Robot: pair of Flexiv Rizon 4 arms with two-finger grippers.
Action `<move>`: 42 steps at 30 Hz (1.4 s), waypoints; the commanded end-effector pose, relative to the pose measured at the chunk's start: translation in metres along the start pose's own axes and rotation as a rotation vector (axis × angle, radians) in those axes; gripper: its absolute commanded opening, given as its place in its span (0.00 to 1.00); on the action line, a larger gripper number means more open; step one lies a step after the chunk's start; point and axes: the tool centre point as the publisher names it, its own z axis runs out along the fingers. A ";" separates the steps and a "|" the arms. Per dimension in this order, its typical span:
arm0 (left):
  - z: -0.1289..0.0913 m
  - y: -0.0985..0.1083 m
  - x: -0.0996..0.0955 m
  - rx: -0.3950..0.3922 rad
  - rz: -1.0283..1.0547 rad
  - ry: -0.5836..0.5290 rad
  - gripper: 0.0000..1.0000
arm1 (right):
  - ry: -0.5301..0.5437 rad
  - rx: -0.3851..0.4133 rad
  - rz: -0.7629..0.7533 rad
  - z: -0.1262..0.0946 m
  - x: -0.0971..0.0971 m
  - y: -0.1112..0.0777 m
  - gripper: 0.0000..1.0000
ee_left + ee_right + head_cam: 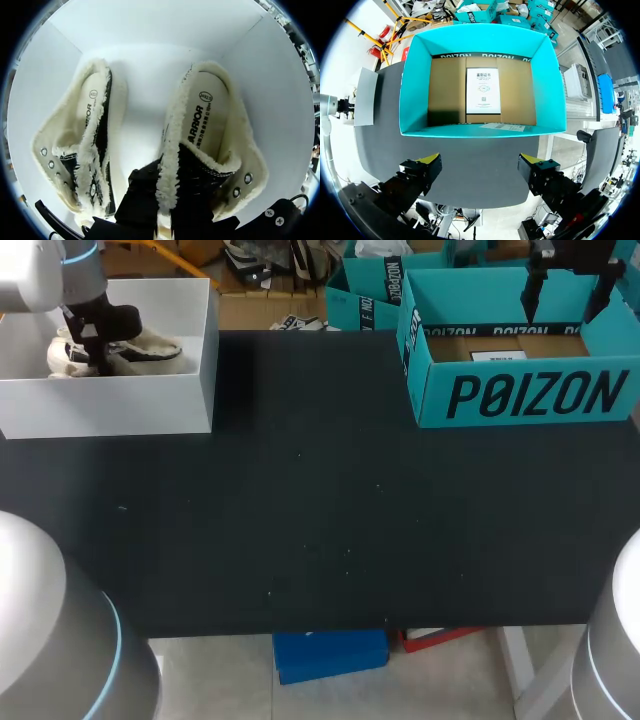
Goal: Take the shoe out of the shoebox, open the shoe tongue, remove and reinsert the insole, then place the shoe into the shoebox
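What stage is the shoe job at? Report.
Done: nothing; both shoes lie in the white box. In hand: the left gripper is down at one shoe's fleecy edge. Left: lifting out, insole work, reboxing. The right gripper hangs open above the teal box.

- Left arm (70, 265): pale grey rounded links, with a light-blue ring at the joint.
- Left claw (167, 215): matt black body. It has a black bracket (280, 212) with two cross-head screws, and a thin black cable (50, 215) runs beside it.
- Right arm (615, 640): grey rounded housing with a thin light-blue ring.
- Right claw (480, 162): two blocky black fingers (417, 175), each capped with a bright yellow tip. Small screws sit on the black mount.
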 end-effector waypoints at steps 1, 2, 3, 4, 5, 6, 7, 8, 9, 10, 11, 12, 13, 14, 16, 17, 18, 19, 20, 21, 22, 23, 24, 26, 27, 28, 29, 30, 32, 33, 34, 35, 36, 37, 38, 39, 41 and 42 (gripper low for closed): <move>-0.009 0.002 0.007 0.000 0.013 -0.006 0.00 | 0.000 0.000 0.000 0.000 0.000 0.000 1.00; -0.011 0.002 0.009 -0.001 0.017 -0.007 0.00 | 0.000 0.000 0.000 0.000 0.000 0.000 1.00; -0.012 0.002 0.009 -0.002 0.020 -0.009 0.00 | 0.000 0.000 0.000 0.000 0.000 0.000 1.00; -0.014 0.002 0.010 -0.003 0.023 -0.009 0.00 | 0.000 0.000 0.000 0.000 0.000 0.000 1.00; -0.017 0.002 0.011 0.006 0.030 -0.002 0.00 | 0.000 0.000 0.000 0.000 0.000 0.000 1.00; -0.020 0.002 0.011 0.009 0.034 0.000 0.00 | 0.000 0.000 0.000 0.000 0.000 0.000 1.00; -0.023 0.001 0.012 -0.006 0.050 -0.009 0.00 | 0.000 0.000 0.000 0.000 0.000 0.000 1.00; -0.026 0.000 0.013 0.001 0.056 -0.007 0.00 | 0.000 0.000 0.000 0.000 0.000 0.000 1.00; -0.030 0.000 0.014 0.010 0.059 -0.004 0.00 | 0.000 0.000 0.000 0.000 0.000 0.000 1.00; -0.034 -0.001 0.014 0.007 0.062 -0.008 0.00 | 0.000 0.000 0.000 0.000 0.000 0.000 1.00; -0.037 -0.001 0.014 0.005 0.065 -0.011 0.00 | 0.000 0.000 0.000 0.000 0.000 0.000 1.00; -0.041 -0.002 0.013 0.008 0.068 -0.013 0.00 | 0.000 0.000 0.000 0.000 0.000 0.000 1.00; -0.046 -0.002 0.012 0.014 0.069 -0.014 0.00 | 0.000 0.000 0.000 0.000 0.000 0.000 1.00; -0.051 -0.002 0.011 -0.008 0.081 -0.028 0.00 | 0.000 0.000 0.000 0.000 0.000 0.000 1.00; -0.063 -0.004 0.009 0.010 0.084 -0.025 0.00 | 0.000 0.000 0.000 0.000 0.000 0.000 1.00; -0.069 -0.004 0.008 0.004 0.087 -0.034 0.00 | 0.000 0.000 0.000 0.000 0.000 0.000 1.00; -0.075 -0.005 0.006 -0.009 0.091 -0.046 0.00 | 0.000 0.000 0.000 0.000 0.000 0.000 1.00; -0.082 -0.005 0.005 -0.007 0.093 -0.047 0.00 | 0.000 0.000 0.000 0.000 0.000 0.000 1.00; -0.090 -0.006 0.004 -0.020 0.094 -0.047 0.00 | 0.000 0.000 0.000 0.000 0.000 0.000 1.00; -0.096 -0.007 0.003 -0.030 0.101 -0.060 0.00 | 0.000 0.000 0.000 0.000 0.000 0.000 1.00; -0.104 -0.009 0.003 -0.025 0.103 -0.058 0.00 | 0.000 0.000 0.000 0.000 0.000 0.000 1.00; -0.113 -0.010 0.003 -0.022 0.106 -0.058 0.00 | 0.000 0.000 0.000 0.000 0.000 0.000 1.00; -0.120 -0.011 0.003 -0.032 0.109 -0.068 0.00 | 0.000 0.000 0.000 0.000 0.000 0.000 1.00; -0.137 -0.014 0.004 -0.030 0.112 -0.074 0.00 | 0.000 0.000 0.000 0.000 0.000 0.000 1.00; -0.144 -0.016 0.004 -0.026 0.112 -0.077 0.00 | 0.000 0.000 0.000 0.000 0.000 0.000 1.00; -0.152 -0.018 0.004 -0.026 0.114 -0.086 0.00 | 0.000 0.000 0.000 0.000 0.000 0.000 1.00; -0.159 -0.019 0.004 -0.029 0.112 -0.091 0.00 | 0.000 0.000 0.000 0.000 0.000 0.000 1.00; -0.167 -0.021 0.003 -0.022 0.109 -0.090 0.00 | 0.000 0.000 0.000 0.000 0.000 0.000 1.00; -0.185 -0.024 0.004 -0.024 0.109 -0.109 0.00 | 0.000 0.000 0.000 0.000 0.000 0.000 1.00; -0.193 -0.026 0.004 -0.013 0.104 -0.106 0.00 | 0.000 0.000 0.000 0.000 0.000 0.000 1.00; -0.200 -0.027 0.004 -0.013 0.102 -0.106 0.00 | 0.000 0.000 0.000 0.000 0.000 0.000 1.00; -0.207 -0.029 0.005 -0.016 0.098 -0.122 0.00 | 0.000 0.000 0.000 0.000 0.000 0.000 1.00; -0.214 -0.031 0.007 -0.012 0.097 -0.121 0.00 | 0.000 0.000 0.000 0.000 0.000 0.000 1.00; -0.219 -0.033 0.009 -0.009 0.095 -0.118 0.00 | 0.000 0.000 0.000 0.000 0.000 0.000 1.00; -0.226 -0.036 0.012 -0.004 0.091 -0.125 0.00 | 0.000 0.000 0.000 0.000 0.000 0.000 1.00; -0.230 -0.038 0.015 -0.007 0.086 -0.132 0.00 | 0.000 0.000 0.000 0.000 0.000 0.000 1.00; -0.238 -0.044 0.022 -0.002 0.076 -0.137 0.00 | 0.000 0.000 0.000 0.000 0.000 0.000 1.00; -0.241 -0.049 0.028 0.003 0.071 -0.143 0.00 | 0.000 0.000 0.000 0.000 0.000 0.000 1.00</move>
